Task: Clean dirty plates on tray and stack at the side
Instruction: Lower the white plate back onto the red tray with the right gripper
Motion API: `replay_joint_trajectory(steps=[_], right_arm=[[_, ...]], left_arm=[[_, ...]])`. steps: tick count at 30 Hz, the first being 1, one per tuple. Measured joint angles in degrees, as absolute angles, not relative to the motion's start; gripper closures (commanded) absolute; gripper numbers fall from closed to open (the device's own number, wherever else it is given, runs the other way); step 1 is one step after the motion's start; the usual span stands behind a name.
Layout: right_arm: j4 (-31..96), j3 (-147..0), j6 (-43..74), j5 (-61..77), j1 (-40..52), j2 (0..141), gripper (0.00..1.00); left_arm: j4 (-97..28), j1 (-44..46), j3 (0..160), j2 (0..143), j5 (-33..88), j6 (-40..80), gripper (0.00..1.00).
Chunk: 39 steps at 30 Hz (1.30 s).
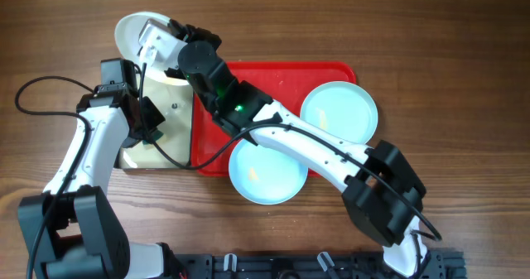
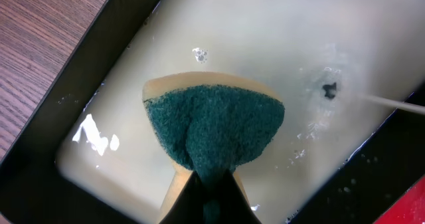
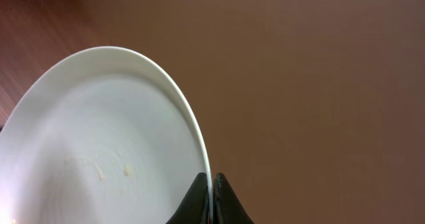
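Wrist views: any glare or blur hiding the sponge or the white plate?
Left wrist: sponge sharp; white glare patches on the wet small tray beside it. Right wrist: white plate sharp, residue visible; table behind out of focus.

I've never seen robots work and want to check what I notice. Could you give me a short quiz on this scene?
1. True or false: the right gripper pinches the white plate by its rim.
2. What does the left gripper hold? A a spoon; B a sponge; C a cup.
3. How many blue plates lie at least partly on the red tray?
Key: 1 true; 2 B; 3 two.
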<state>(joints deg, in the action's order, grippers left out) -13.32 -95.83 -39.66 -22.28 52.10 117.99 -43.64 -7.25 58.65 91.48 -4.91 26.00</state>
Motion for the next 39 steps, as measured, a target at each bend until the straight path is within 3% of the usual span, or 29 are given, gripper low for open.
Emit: replay_joint_trajectory(steps=[9,39], right_arm=[[-18.04,-95.83,-46.41,-21.89,52.10,120.22,0.96],[-18.28,-95.83,-44.84,-21.89,52.10,120.25,0.96]], left_arm=[[-43.66,-7.22,58.65,91.48,-4.91,26.00,0.96],[-43.62,-7.25,58.65,91.48,-4.91,26.00,0.96]])
